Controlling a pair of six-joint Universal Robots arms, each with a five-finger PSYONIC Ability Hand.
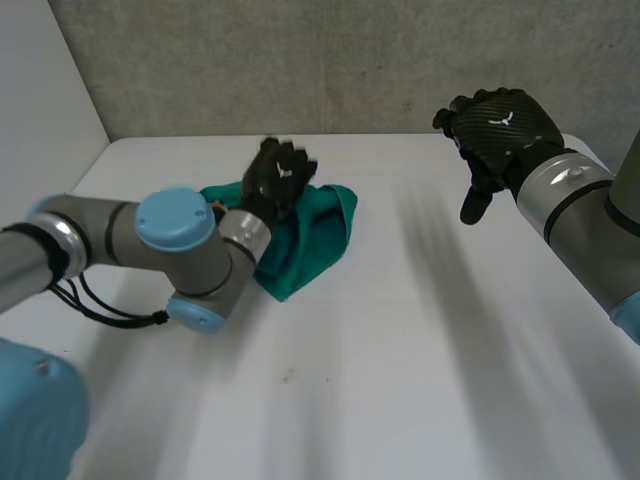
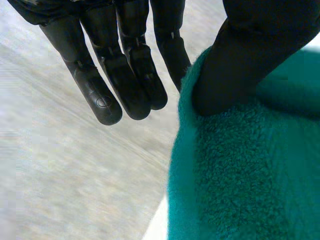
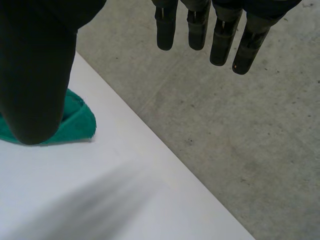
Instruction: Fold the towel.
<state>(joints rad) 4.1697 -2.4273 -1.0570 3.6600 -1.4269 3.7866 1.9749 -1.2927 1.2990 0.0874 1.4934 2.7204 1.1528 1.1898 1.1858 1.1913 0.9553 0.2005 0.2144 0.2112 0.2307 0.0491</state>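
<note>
A green towel (image 1: 312,238) lies bunched at the back left of the white table (image 1: 420,360). My left hand (image 1: 281,176) is on its back edge. In the left wrist view the thumb (image 2: 240,65) presses into the fleecy towel (image 2: 250,175) close to its edge, while the straight fingers (image 2: 125,70) reach past that edge, so the edge is pinched between them. My right hand (image 1: 500,125) hangs above the table's back right, well apart from the towel, with straight fingers (image 3: 220,35) and nothing in it. Past its thumb (image 3: 35,75) a corner of the towel (image 3: 77,122) shows.
A grey concrete wall (image 1: 300,60) runs along the back edge of the table. My left arm (image 1: 170,240) lies across the table's left side, up to the towel. The table's front and middle are bare white surface.
</note>
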